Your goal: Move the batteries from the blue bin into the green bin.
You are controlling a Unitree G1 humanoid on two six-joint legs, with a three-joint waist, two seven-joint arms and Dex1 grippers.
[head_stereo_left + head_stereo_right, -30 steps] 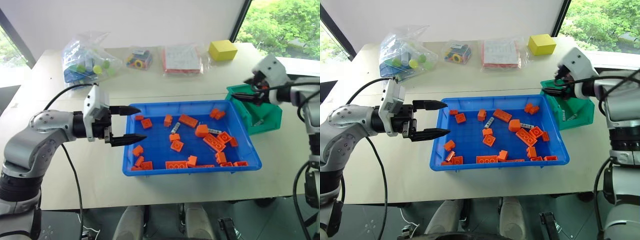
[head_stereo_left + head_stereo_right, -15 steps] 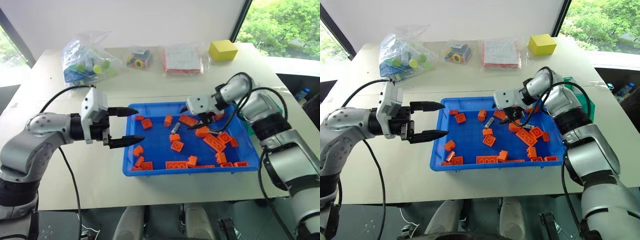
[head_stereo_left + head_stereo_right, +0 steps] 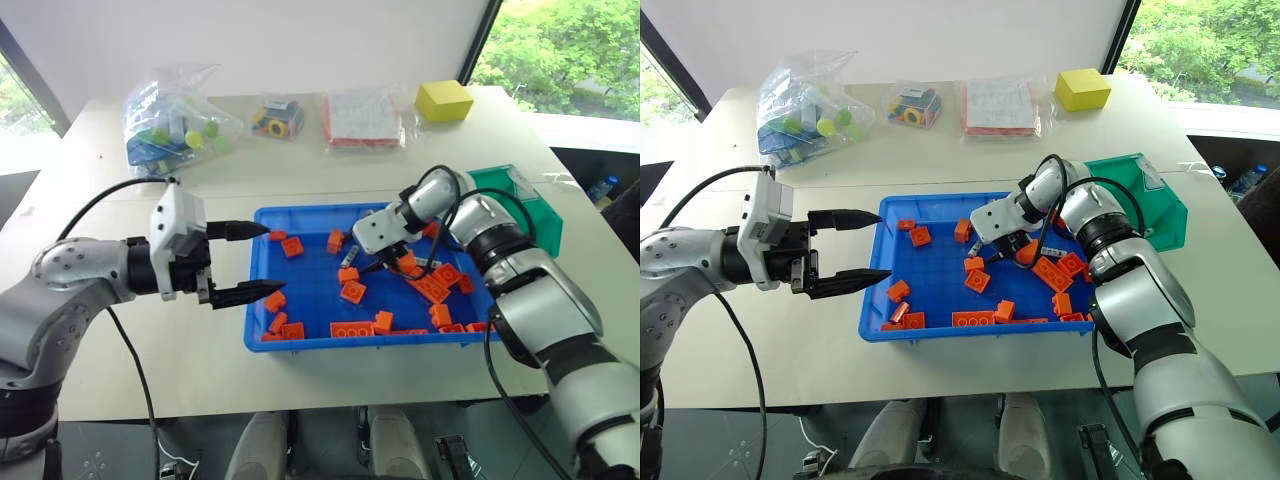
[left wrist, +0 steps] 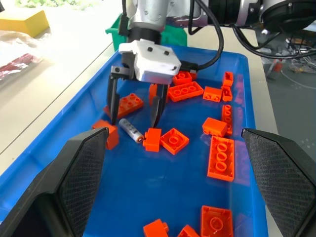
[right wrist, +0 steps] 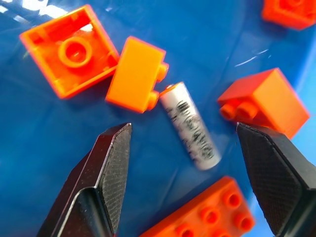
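Mid-pick, step one: right gripper (image 4: 134,106) poised over a battery (image 5: 190,126) on the floor of the blue bin (image 3: 300,345), fingers spread wide, straddling it, not touching yet. Battery hemmed in by orange bricks (image 5: 136,74), one touching its end at about 10 o'clock. Next: drop straight down, pinch across the barrel, avoid snagging the brick, then lift and carry to the green bin (image 3: 525,195) at 2 o'clock. Possibly a second battery near the bin's right side, too small to confirm. Right arm elbow-bent, wrist angled steeply down. Left gripper (image 3: 245,262) parked level at the bin's 9 o'clock edge, fingers apart, empty.
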